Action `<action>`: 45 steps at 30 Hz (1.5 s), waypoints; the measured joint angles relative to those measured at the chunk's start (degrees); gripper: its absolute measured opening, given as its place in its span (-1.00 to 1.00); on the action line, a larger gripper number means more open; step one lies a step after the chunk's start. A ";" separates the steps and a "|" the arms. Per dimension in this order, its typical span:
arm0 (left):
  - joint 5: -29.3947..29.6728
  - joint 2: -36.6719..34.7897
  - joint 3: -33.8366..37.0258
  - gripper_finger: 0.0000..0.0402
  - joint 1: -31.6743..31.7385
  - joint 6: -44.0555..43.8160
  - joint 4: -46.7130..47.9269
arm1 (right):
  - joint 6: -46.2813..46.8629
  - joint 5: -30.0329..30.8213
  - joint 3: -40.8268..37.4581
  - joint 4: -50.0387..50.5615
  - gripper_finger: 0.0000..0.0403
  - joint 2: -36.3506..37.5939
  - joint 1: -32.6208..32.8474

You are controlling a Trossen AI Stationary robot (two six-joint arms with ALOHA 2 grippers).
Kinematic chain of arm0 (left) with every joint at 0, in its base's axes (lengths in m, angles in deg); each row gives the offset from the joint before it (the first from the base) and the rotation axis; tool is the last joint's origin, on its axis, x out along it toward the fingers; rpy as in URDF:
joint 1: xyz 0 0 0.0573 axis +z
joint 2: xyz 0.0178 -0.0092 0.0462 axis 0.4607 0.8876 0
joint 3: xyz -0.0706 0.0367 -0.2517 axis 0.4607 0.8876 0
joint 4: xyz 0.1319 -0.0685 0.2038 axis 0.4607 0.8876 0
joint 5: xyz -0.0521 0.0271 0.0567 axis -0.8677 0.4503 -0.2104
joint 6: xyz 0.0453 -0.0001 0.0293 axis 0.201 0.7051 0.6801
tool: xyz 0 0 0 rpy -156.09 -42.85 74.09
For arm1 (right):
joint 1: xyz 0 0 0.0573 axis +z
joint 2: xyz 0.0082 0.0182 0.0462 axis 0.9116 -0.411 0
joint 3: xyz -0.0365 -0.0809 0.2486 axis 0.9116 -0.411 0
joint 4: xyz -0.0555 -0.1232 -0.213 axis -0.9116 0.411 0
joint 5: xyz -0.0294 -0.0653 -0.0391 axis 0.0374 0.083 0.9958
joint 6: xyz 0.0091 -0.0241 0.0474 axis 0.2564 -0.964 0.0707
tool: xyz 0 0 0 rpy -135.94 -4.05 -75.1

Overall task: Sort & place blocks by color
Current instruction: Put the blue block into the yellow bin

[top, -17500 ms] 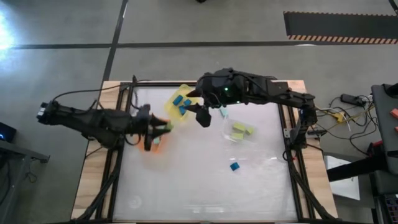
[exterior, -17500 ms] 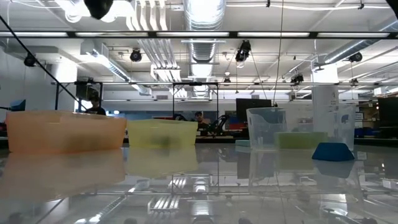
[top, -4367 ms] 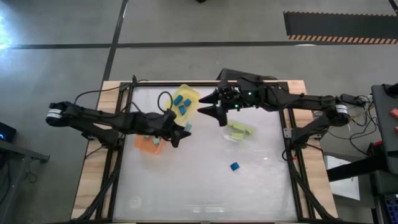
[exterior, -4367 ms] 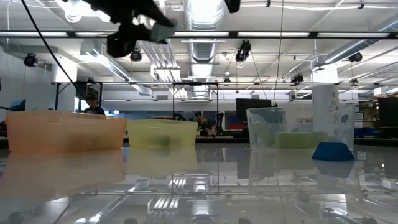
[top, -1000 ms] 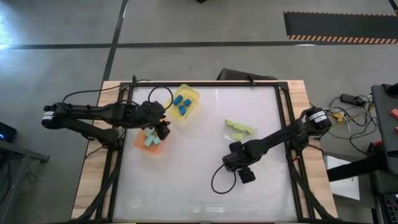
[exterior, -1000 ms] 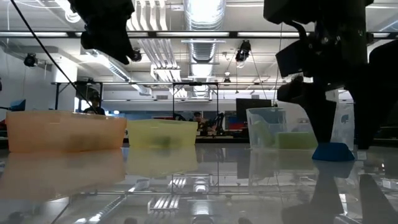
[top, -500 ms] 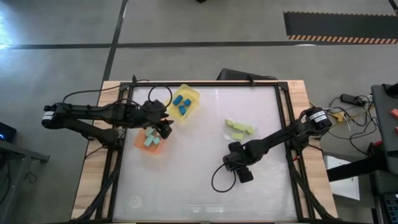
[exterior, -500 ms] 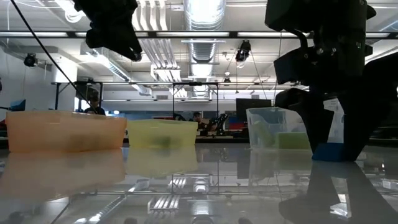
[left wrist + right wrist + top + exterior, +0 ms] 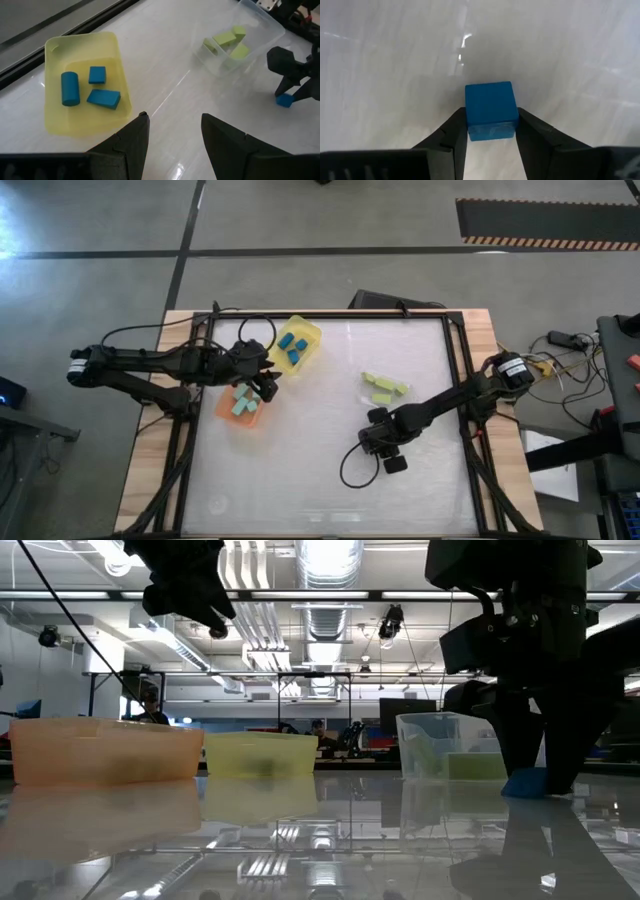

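Note:
A dark blue block (image 9: 489, 102) lies on the white table toward the near right, and my right gripper (image 9: 490, 116) is shut on it; in the high view the right gripper (image 9: 379, 442) hides the block. The low view shows the blue block (image 9: 524, 783) at table level under the fingers. My left gripper (image 9: 172, 142) hovers open with nothing in it over the orange bin (image 9: 238, 406), which holds teal blocks. The yellow bin (image 9: 82, 90) holds three blue blocks. A clear dish (image 9: 235, 42) holds yellow-green blocks. My right gripper pinches the blue block by two opposite sides (image 9: 470, 120) between its two fingers (image 9: 454, 135). The fingers come steeply from above, pointing down. The block rests on the table, its top face level.
The yellow bin (image 9: 297, 345) stands at the far left of centre, the orange bin just near of it, and the clear dish (image 9: 385, 387) right of centre. A black cable loops (image 9: 350, 472) above the table beside my right gripper. The near half of the table is bare white.
My right gripper has come down and across and shut its fingers onto the blue block; the block has not moved from the table. My left gripper has tipped up a little over the orange bin and stays open.

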 joint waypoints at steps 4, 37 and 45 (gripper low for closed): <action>-0.01 -0.02 0.00 -0.18 0.00 -0.05 -1.56 | 0.07 0.00 2.98 4.15 -0.35 0.26 -2.51; 12.77 -11.43 0.02 -0.18 0.46 0.60 -25.28 | 7.88 -4.16 60.37 -4.20 -0.37 -26.39 -41.42; 15.07 -13.55 0.05 -0.18 0.46 0.60 -25.09 | 9.54 -9.14 69.57 0.11 -0.37 -37.30 -41.95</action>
